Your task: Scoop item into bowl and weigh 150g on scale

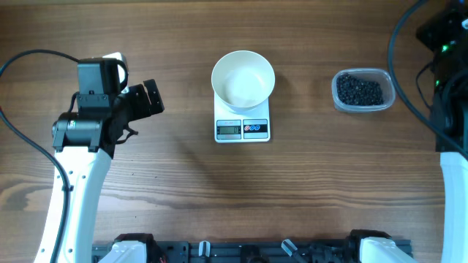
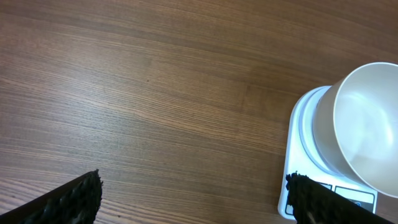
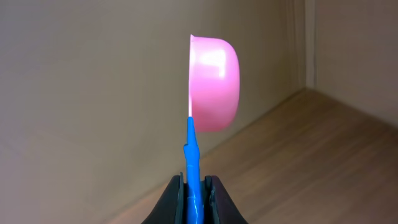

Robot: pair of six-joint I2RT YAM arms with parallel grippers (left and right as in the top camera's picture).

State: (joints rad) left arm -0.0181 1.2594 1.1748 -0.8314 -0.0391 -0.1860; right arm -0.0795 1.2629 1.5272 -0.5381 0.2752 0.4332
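The white bowl [image 1: 243, 82] stands empty on the scale [image 1: 243, 130] at the table's middle. The item, small black beads [image 1: 358, 90], fills a clear tub [image 1: 390, 93] to the right. My left gripper [image 1: 148, 99] is open over bare wood left of the scale. In its wrist view the gripper [image 2: 193, 200] has the bowl [image 2: 367, 124] and scale [image 2: 300, 134] beside its right finger. My right gripper [image 3: 194, 186] is shut on the blue handle [image 3: 191, 149] of a pink scoop cup [image 3: 214, 84], held on edge in the air. Its arm [image 1: 447, 51] is at the far right.
Black cables [image 1: 398, 44] loop by the right arm near the tub. Another cable [image 1: 22, 62] curves at the left edge. A wall and wooden floor show behind the scoop in the right wrist view.
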